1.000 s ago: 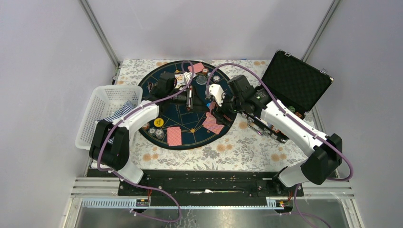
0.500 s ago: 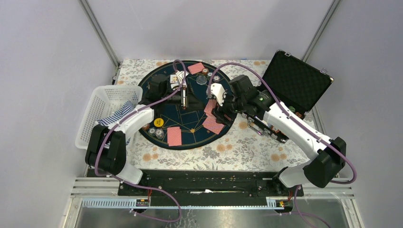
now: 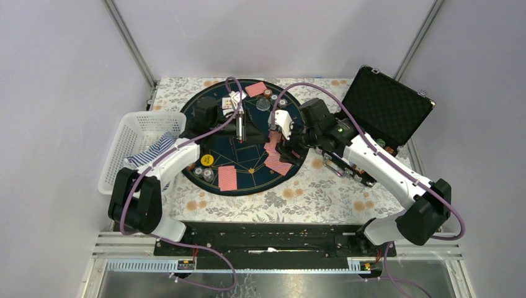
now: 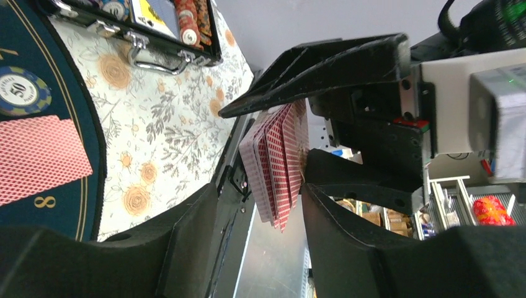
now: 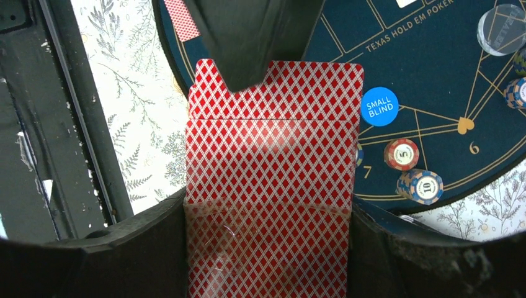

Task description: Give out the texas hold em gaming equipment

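My right gripper (image 5: 270, 214) is shut on a fanned deck of red-backed playing cards (image 5: 273, 174), held above the mat's right side (image 3: 273, 144). My left gripper (image 4: 259, 189) is open, and the deck's edge (image 4: 279, 161) lies between its fingers. One left finger (image 5: 248, 43) overlaps the top card. In the top view the left gripper (image 3: 240, 128) is just left of the right gripper (image 3: 277, 140). A blue small-blind button (image 5: 379, 106) and striped chips (image 5: 424, 186) lie on the mat. Single cards (image 3: 227, 177) and a yellow button (image 3: 207, 159) lie at its front.
The round dark-blue mat (image 3: 248, 158) covers the table's middle. The open black case (image 3: 384, 112) stands at the right, with chips in its tray (image 4: 186, 25). A white basket (image 3: 139, 146) holding striped cloth sits at the left. Cables arc above the mat.
My left arm has shifted left and its gripper has moved slightly back over the mat. My right gripper, still holding the deck, has hardly moved.
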